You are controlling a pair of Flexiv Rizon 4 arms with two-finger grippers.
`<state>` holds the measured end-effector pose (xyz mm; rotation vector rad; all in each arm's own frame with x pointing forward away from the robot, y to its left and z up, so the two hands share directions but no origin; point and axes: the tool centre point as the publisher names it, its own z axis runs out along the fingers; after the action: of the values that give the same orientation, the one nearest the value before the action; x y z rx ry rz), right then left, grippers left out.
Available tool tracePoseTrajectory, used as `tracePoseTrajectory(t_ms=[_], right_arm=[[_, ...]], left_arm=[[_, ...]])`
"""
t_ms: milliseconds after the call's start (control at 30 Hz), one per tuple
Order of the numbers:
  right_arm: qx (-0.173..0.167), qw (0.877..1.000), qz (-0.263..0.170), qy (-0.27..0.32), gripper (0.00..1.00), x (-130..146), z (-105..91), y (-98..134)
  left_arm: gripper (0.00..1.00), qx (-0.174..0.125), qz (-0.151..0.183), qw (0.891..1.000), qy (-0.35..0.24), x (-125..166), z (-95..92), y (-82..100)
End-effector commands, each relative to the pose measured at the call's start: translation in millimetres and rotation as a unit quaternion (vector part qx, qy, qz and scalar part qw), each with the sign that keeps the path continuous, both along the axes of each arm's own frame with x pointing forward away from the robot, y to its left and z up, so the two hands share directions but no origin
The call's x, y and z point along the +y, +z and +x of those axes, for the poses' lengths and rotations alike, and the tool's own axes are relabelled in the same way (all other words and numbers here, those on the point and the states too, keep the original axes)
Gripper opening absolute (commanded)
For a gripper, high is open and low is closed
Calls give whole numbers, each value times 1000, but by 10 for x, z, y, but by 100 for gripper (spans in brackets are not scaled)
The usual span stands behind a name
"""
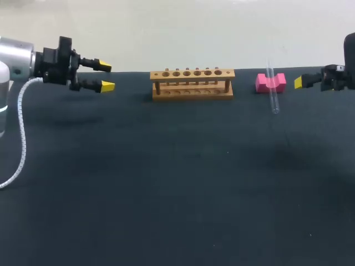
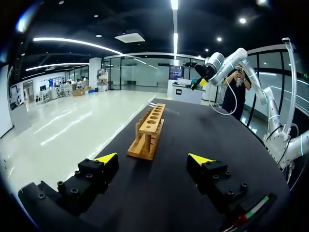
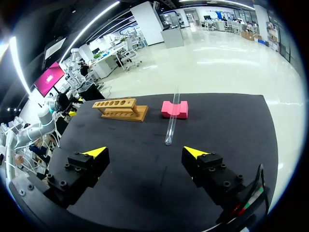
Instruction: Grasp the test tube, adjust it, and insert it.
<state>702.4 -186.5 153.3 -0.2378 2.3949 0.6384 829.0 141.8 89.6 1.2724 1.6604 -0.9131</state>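
Observation:
A clear test tube (image 1: 272, 88) lies tilted across a pink notched block (image 1: 270, 82) at the back right of the black table; its lower end rests on the table. The wooden rack (image 1: 192, 83) with a row of holes stands at the back middle. My right gripper (image 1: 300, 82) hovers open just right of the pink block. In the right wrist view the test tube (image 3: 172, 116) and pink block (image 3: 174, 109) lie ahead of the open right gripper (image 3: 145, 152). My left gripper (image 1: 106, 76) hangs open left of the rack; the rack (image 2: 149, 129) is ahead of it.
The black table (image 1: 166, 188) stretches wide in front of the rack. A white coiled cable (image 1: 21, 133) hangs from my left arm at the left edge.

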Motion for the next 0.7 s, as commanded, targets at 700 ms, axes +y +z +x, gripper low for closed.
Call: tracePoseTrajectory(t_ms=[700], right_arm=[[0, 1000, 0, 0, 100, 1, 2, -1]], left_arm=[[0, -8, 1, 1000, -9, -83, -85, 21]])
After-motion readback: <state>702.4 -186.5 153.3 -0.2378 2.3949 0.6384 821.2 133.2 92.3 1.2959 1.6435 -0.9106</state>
